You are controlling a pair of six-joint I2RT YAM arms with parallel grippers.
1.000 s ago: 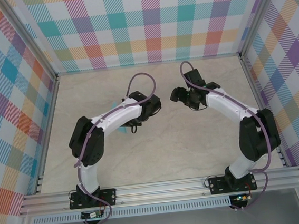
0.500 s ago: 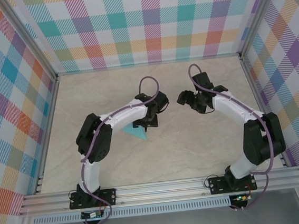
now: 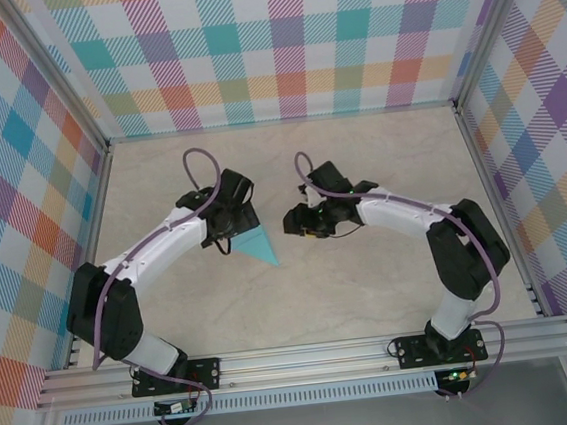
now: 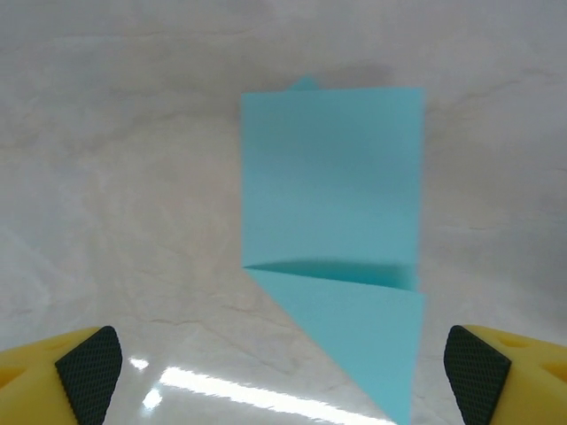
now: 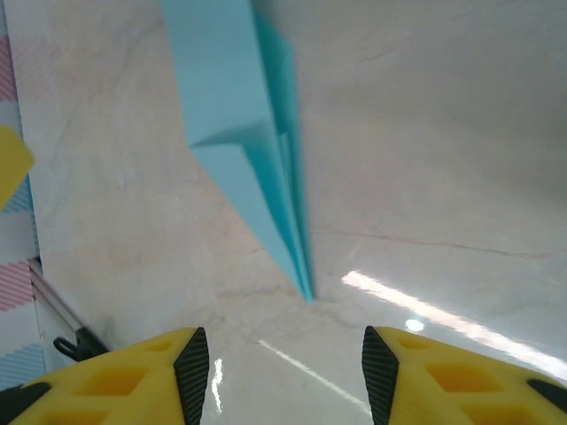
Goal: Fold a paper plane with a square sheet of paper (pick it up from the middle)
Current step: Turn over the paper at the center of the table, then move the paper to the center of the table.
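Left gripper (image 4: 283, 372): yellow fingers with black cross-hatched pads (image 4: 89, 363) spread wide, gripping nothing. Between the two arms, paper plane (image 3: 257, 243): thin matte turquoise sheet folded to a narrow pointed wedge, one sharp cross crease, flat on the glossy marbled beige table (image 3: 389, 263). Right gripper (image 5: 288, 372): same yellow-and-black fingers, partly parted, empty, just short of the wedge's tip

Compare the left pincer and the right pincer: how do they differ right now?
The left pincer stands wide open; the right pincer has its jaws closer together. The left pincer looks down on the flat face of the paper plane; the right pincer faces its pointed nose. Both are empty, with yellow fingers and black pads.
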